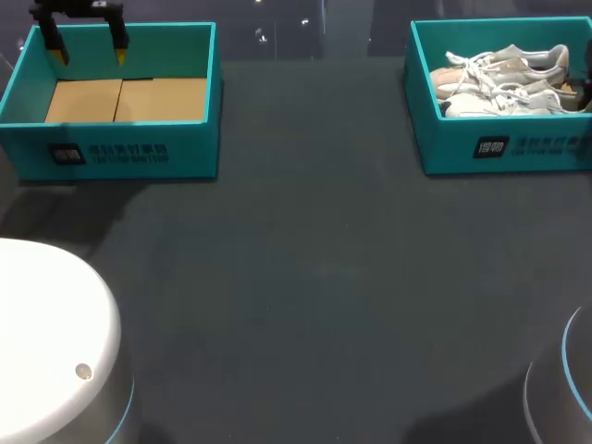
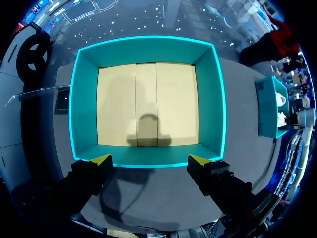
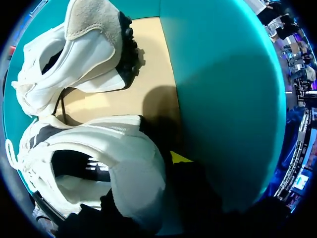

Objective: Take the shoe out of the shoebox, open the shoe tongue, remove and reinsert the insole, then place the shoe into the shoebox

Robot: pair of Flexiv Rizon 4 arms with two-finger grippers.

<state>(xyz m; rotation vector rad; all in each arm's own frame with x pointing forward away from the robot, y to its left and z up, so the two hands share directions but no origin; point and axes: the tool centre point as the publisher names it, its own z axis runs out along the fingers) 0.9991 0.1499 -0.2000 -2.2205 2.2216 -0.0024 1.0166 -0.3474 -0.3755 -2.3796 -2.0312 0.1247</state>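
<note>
Most of the right gripper is hard to make out. It sits low inside the shoebox, a dark mass wedged between the box's teal side wall and the heel of the near shoe. The heel covers much of it, so I cannot tell whether it is clenched on the shoe or released. From the head camera, only a dark scrap of it shows at the shoebox's outer end, cut off by the edge of the view.

Both shoes are in the shoebox. The near shoe lies with its opening facing the wrist camera, its toe and laces running out of sight. The far shoe lies beside it, deeper in the box, with a strip of cardboard floor bare between them. From above they read as one pale tangle of laces and soles.

Well away from the shoebox, across the dark table, stands an empty box of the same teal with a cardboard bottom. The left gripper hangs above that box's near wall, spread wide and holding nothing. Its shadow falls on the cardboard.

On the near side of the table from the shoebox, the rounded bases of both arms are partly cut off.
</note>
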